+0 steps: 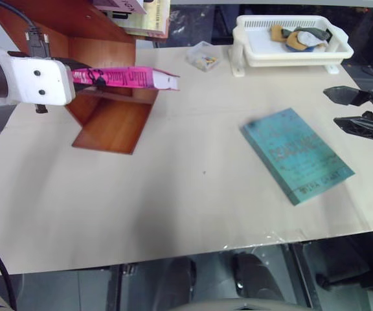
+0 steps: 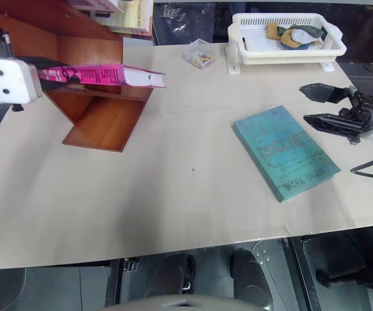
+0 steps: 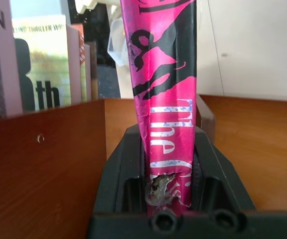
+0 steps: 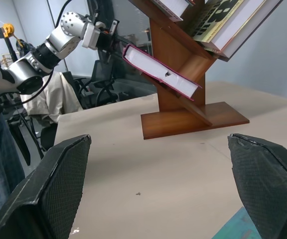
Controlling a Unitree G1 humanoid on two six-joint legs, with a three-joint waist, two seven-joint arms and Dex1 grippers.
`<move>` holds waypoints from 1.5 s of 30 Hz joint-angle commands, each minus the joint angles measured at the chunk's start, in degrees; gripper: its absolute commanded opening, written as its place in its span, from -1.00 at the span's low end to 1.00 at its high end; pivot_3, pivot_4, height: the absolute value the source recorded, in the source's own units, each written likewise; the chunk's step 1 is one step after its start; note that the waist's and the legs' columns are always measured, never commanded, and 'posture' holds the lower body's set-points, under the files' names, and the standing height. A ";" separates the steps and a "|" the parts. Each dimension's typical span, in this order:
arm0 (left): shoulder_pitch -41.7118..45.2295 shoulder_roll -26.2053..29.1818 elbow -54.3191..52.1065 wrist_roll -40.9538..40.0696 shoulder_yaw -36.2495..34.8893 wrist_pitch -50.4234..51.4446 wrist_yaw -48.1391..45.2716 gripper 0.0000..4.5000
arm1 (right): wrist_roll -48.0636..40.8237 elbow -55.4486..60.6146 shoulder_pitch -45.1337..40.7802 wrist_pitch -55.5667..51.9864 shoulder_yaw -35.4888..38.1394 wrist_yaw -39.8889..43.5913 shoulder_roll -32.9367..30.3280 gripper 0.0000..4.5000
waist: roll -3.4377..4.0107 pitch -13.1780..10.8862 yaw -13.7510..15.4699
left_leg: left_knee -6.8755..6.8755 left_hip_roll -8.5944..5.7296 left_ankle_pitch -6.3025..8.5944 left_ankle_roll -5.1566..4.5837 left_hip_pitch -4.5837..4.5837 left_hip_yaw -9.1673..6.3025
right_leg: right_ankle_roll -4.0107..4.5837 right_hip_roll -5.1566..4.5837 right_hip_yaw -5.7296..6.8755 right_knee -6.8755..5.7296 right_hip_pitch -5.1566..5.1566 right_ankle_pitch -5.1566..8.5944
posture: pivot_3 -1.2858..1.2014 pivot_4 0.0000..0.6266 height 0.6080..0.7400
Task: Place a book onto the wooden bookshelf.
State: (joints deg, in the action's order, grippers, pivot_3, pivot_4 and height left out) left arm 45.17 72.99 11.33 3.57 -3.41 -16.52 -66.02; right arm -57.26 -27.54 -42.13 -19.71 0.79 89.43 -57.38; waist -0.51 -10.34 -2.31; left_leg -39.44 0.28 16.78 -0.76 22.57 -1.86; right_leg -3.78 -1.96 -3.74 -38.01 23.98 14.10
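While the left gripper clamps the bright pink paperback book over the reddish-brown wooden bookshelf at the table's far left corner, the right gripper gapes empty.

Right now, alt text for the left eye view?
The left gripper holds the pink book tilted at the wooden bookshelf. A teal book lies flat on the table, near the open right gripper.
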 commanded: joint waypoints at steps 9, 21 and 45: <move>3.68 1.15 8.44 -1.87 -0.05 -8.79 -1.07 -0.76 | -0.07 -0.11 -0.17 1.93 2.43 3.07 -1.52 1.00 | 0.00 0.00 0.01 | 0.00 0.00 0.00 0.00 0.06 -0.01 | 0.00 -0.01 0.00 0.00 0.06 0.00 | 0.03 -0.52 1.00; 9.83 1.51 22.26 1.12 2.57 -20.06 -0.42 -0.76 | 0.33 -0.33 0.84 2.76 2.72 3.07 -1.67 1.00 | 0.00 0.00 0.00 | -0.02 -0.03 0.00 0.00 0.10 0.01 | 0.00 -0.01 0.01 -0.03 0.09 0.00 | 0.03 -0.52 1.00; 12.87 2.82 29.58 4.39 4.20 -24.05 1.97 0.90 | 1.76 -1.80 0.40 3.94 2.56 3.07 -1.53 1.00 | 0.00 0.00 -0.04 | -0.06 -0.04 -0.01 0.00 0.15 0.01 | 0.00 -0.03 0.00 -0.13 0.18 0.00 | 0.03 -0.52 1.00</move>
State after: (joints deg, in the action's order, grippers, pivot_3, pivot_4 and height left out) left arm 56.46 73.34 41.27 8.34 1.87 -40.70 -63.99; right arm -54.77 -29.42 -41.37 -16.99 1.08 89.56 -57.77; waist -0.51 -10.33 -2.35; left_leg -39.50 0.24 16.77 -0.75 22.72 -1.85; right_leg -3.78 -1.99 -3.75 -38.14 24.15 14.09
